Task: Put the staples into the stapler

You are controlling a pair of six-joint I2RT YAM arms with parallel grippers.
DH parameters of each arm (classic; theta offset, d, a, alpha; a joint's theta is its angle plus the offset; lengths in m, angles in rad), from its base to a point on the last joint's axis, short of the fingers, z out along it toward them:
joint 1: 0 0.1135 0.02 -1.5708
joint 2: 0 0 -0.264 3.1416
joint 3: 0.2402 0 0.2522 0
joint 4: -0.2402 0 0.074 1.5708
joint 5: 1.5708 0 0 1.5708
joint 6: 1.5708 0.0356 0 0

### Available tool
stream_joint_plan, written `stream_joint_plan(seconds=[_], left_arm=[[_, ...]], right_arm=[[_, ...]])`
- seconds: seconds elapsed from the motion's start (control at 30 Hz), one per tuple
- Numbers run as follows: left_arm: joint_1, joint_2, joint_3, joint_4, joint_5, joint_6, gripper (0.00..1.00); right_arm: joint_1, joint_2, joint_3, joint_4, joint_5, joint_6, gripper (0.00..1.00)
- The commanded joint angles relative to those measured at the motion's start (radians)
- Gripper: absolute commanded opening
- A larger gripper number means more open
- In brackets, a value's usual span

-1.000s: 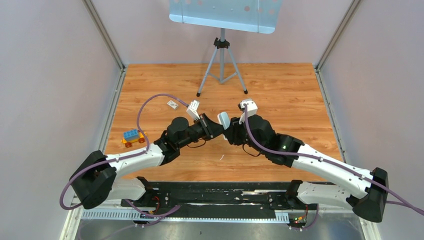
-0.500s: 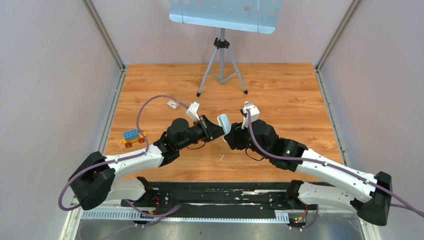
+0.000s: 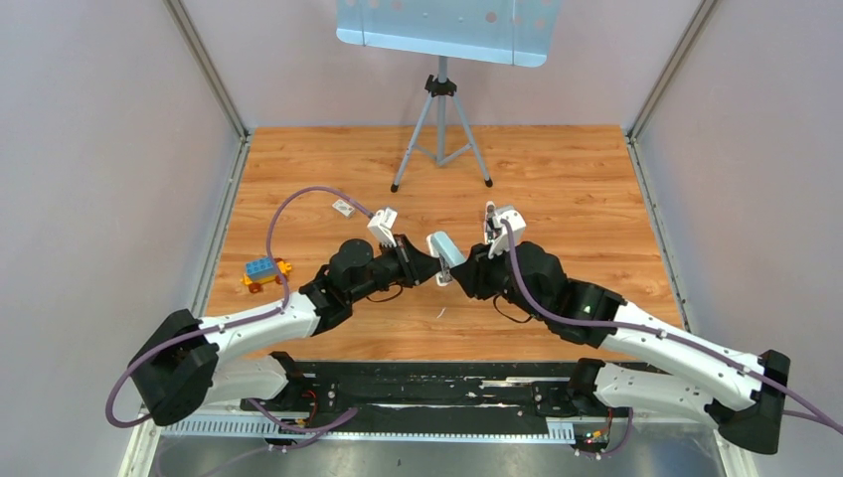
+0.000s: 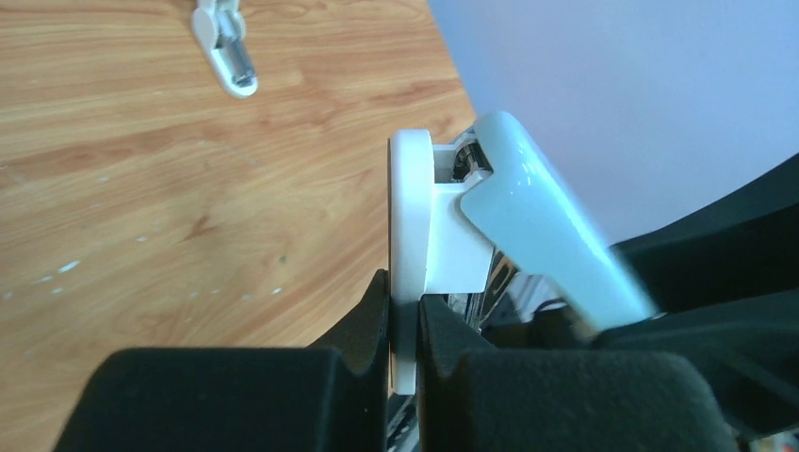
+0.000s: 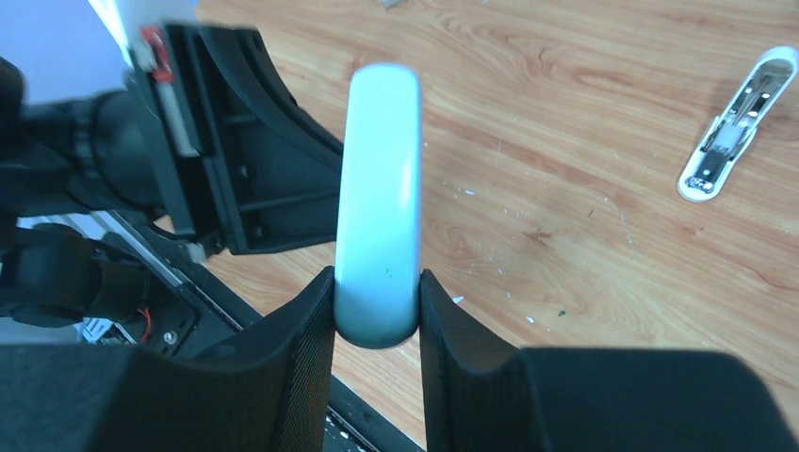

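The stapler (image 3: 444,254) hangs in the air over the middle of the table, held between both arms. My left gripper (image 4: 405,315) is shut on the edge of its white base (image 4: 411,226). My right gripper (image 5: 377,315) is shut on the rounded end of its light blue upper half (image 5: 379,188). In the left wrist view the blue half (image 4: 542,221) is swung away from the base, with metal showing at the hinge. I cannot make out the staples in any view.
A slim white piece with metal inside (image 5: 730,137) lies flat on the wood, also seen far off as the white piece (image 4: 226,52). A small white carton (image 3: 343,207) lies at the back left, a toy block car (image 3: 264,271) at the left, and a tripod (image 3: 440,139) at the back.
The stapler has drifted slightly left and tilted over. The right wrist has moved to the right and slightly toward the front, and its jaws have re-seated on the blue half. The left grip holds.
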Motion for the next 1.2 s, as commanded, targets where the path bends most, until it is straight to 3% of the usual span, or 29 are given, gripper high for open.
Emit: stream_joint_plan(seconds=[0.0,0.3,0.83,1.07,1.17], left_arm=[[0.008,-0.041,-0.05,-0.091,-0.084,0.182,0.0],[0.008,-0.073,-0.081,-0.155,-0.052,0.344,0.0],[0.0,-0.119,-0.158,-0.121,-0.011,0.552,0.0],[-0.001,-0.06,-0.154,-0.081,0.019,0.563,0.0],[-0.001,-0.056,-0.148,-0.091,-0.013,0.505,0.0]], right_arm=[[0.001,-0.069,0.015,-0.064,0.093,-0.025,0.14],[-0.021,-0.054,0.132,-0.089,0.115,-0.106,0.13],[-0.231,-0.004,0.236,-0.099,-0.128,-0.19,0.14],[-0.269,0.062,0.263,-0.096,-0.179,-0.225,0.15],[-0.269,0.074,0.259,-0.097,-0.177,-0.216,0.23]])
